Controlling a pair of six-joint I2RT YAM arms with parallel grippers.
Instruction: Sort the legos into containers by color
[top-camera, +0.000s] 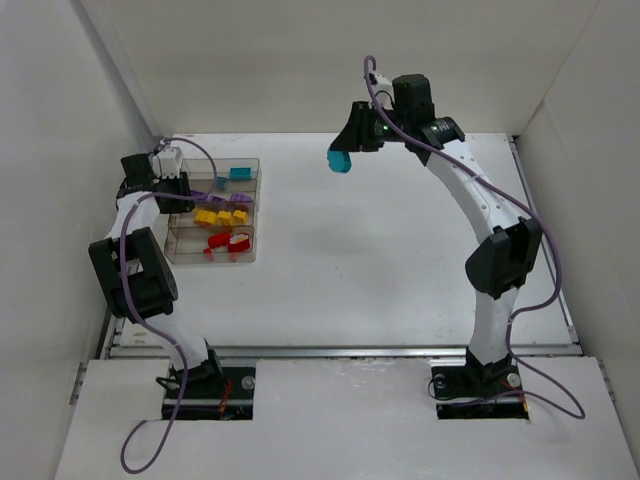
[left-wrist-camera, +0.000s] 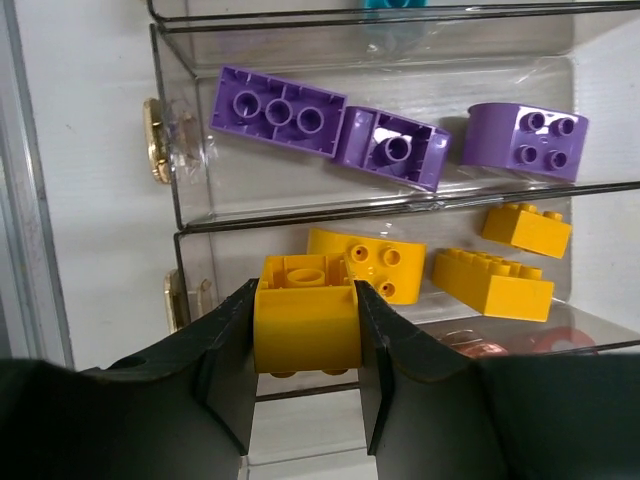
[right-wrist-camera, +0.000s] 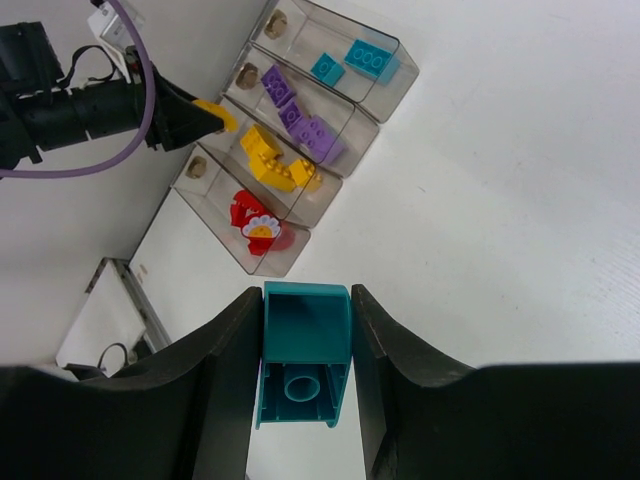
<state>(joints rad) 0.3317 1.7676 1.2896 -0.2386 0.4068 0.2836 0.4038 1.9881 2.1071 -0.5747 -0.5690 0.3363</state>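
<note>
Overhead, the left hand (top-camera: 188, 193) sits at one short end of the organizer (top-camera: 258, 215). The right hand (top-camera: 345, 148) hangs high over the table (top-camera: 400, 260), well apart from the organizer, and grips a teal brick (top-camera: 341, 161).

From the left wrist, the fingers pinch a yellow brick (left-wrist-camera: 305, 325) by its two sides. It hangs over the yellow lane (left-wrist-camera: 225, 262), inside its end wall. Loose yellow bricks (left-wrist-camera: 365, 262) lie just beyond the fingertips, and purple bricks (left-wrist-camera: 278, 110) fill the next lane past them. The step in hand looks like dropping this brick. It would go best if the hand kept the brick inside the end wall and between the lane's long walls. The fingers could then part only a little, low down, so the brick cannot bounce into a neighbouring lane.

From the right wrist, the teal brick is clamped between the fingers with its hollow end toward the camera. The organizer lies far ahead and to the left of this hand. The teal lane (right-wrist-camera: 300, 35) is its farthest one and already holds two teal bricks (right-wrist-camera: 370, 58). With the other arm at the organizer's end, this hand should probably come in from the open side and descend close before letting go.
</note>
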